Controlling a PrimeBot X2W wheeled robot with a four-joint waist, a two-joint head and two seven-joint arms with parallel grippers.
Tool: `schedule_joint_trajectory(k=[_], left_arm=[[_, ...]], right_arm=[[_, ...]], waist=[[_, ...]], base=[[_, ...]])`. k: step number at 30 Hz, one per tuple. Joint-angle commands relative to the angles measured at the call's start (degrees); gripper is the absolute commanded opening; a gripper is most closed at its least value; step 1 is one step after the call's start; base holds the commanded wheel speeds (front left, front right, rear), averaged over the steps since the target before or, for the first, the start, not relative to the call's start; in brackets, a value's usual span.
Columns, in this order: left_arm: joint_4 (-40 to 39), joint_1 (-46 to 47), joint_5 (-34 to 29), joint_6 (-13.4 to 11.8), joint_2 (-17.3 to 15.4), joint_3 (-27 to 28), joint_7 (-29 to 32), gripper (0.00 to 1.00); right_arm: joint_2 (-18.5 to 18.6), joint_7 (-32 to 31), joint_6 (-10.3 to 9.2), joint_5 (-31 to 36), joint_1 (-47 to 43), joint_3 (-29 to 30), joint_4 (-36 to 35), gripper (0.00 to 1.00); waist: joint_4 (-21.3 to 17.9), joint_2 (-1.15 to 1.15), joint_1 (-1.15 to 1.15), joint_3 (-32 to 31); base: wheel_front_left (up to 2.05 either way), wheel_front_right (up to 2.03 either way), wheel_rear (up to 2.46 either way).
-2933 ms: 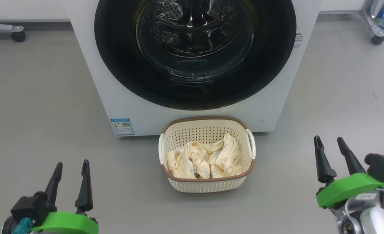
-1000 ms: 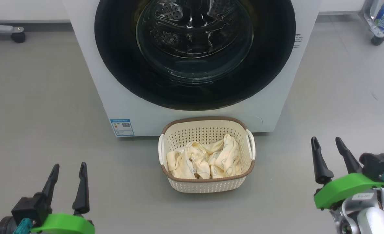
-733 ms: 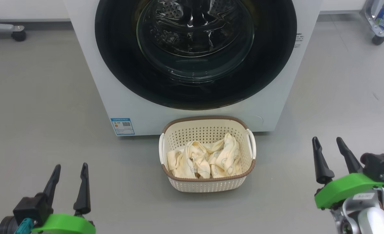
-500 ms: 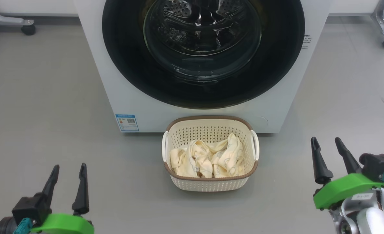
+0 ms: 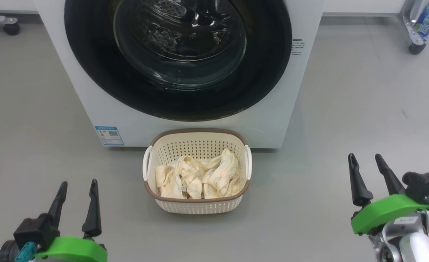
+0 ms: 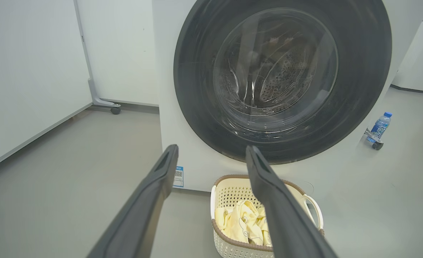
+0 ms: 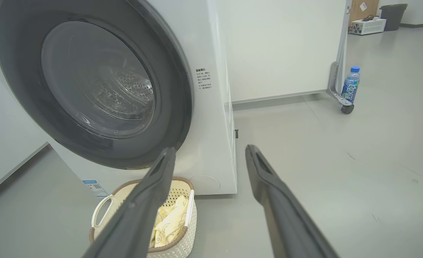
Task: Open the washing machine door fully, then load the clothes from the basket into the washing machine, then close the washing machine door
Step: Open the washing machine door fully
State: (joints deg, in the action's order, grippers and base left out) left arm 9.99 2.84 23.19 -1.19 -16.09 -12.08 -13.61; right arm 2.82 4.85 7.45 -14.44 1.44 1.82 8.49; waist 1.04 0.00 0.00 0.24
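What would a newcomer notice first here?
The big washing machine door, glossy black around a glass centre, covers the front of the white washing machine, shut. Just before it on the floor stands a cream basket of pale yellow clothes. Nearer, the left gripper and right gripper hang open and empty at either side.

Blue bottle, perhaps water, castor, grey floor

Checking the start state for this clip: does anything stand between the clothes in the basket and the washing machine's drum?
Yes: the washing machine door is shut, closing off the washing machine from the clothes in the basket. Nothing visible stands between the left gripper or right gripper and that door.
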Motion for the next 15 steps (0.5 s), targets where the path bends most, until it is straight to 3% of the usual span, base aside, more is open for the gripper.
schedule_joint_trajectory(k=[1,8,15], left_arm=[[-1.96,3.17,0.02,-0.18,-1.06,2.57,-0.69,1.00],[-2.44,3.03,-0.40,0.16,-0.98,2.27,-1.01,1.00],[-2.74,2.60,-0.79,0.03,-0.85,1.89,-1.15,1.00]], right_arm=[[0.71,0.68,0.03,0.46,1.93,-0.87,-1.81,1.00],[0.68,1.05,0.03,0.42,1.86,-0.58,-1.71,1.00],[0.65,1.16,0.03,0.57,1.57,-0.45,-1.62,1.00]], waist=[[0.02,0.00,0.00,0.02],[0.00,0.00,0.00,0.20],[-0.03,0.00,0.00,0.08]], base=[[0.98,0.98,-1.97],[0.67,0.67,-1.34],[0.11,0.11,-0.23]])
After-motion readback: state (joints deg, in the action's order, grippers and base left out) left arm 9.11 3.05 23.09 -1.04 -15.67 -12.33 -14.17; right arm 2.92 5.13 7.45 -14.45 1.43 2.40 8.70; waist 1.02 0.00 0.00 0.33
